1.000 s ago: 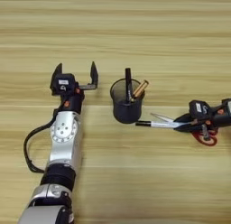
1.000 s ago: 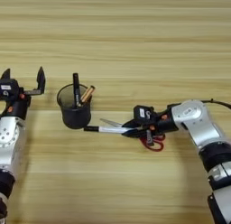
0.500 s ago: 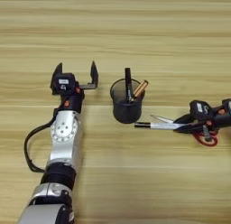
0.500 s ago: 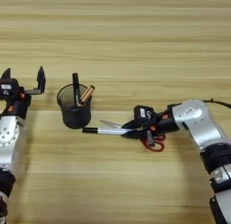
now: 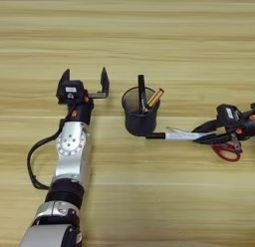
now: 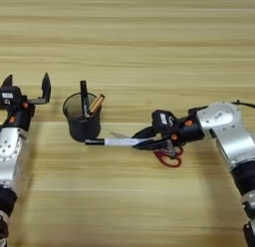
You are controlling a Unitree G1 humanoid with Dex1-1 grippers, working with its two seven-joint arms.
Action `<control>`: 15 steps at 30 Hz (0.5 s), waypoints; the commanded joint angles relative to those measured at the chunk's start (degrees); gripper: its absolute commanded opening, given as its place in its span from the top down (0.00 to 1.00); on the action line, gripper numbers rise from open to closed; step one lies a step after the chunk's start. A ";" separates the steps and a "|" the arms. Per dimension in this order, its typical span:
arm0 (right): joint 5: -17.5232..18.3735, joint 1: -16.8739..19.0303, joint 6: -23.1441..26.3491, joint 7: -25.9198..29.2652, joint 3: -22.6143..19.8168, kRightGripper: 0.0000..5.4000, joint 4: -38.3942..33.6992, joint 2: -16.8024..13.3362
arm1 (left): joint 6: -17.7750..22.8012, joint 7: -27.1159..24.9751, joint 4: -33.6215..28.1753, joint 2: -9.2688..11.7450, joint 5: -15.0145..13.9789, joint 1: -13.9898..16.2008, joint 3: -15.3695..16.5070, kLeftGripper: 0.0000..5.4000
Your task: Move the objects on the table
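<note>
- Since a second ago, the white marker [image 6: 119, 141] has risen with the right claw [image 6: 141, 140], and its black cap is now near the pen cup [image 6: 81, 122].
- No writing can be read on any item; a small pale label sits atop each claw housing, too small to make out.
- Slim and cylindrical, the marker is held nearly level above the tabletop [image 5: 149, 37], a light-brown wooden surface with long horizontal grain stripes.
- Round and black with mesh walls, the cup stands upright holding a black pen and a gold pen that lean out of its rim.
- Red-handled steel scissors [image 6: 166, 155] lie flat just under the right claw, handles toward the robot's right.
- Bent at the elbow, the right arm reaches in from the right edge; its black fingers are pinched on the marker's rear end.
- Stretched straight up the left side, the left arm holds the left claw [image 5: 84, 82] spread wide, gripping nothing, beside the cup.
</note>
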 commanded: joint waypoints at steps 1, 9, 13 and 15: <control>1.64 0.71 1.92 0.87 -1.08 0.86 -3.68 -2.36 | -0.71 -0.90 -0.49 0.00 -0.51 0.11 0.05 0.00; 3.46 0.92 3.78 0.52 -1.77 0.86 -7.21 -3.62 | -1.15 -3.94 -2.87 0.70 -1.45 1.14 -0.32 0.00; 3.98 1.02 4.50 0.41 -2.06 0.86 -8.24 -3.86 | 0.00 -7.55 -5.52 1.81 -1.64 1.86 -1.61 0.00; 4.10 1.13 4.71 0.44 -2.24 0.86 -8.78 -4.04 | 0.57 -9.68 -7.84 2.46 -1.53 2.59 -2.75 0.00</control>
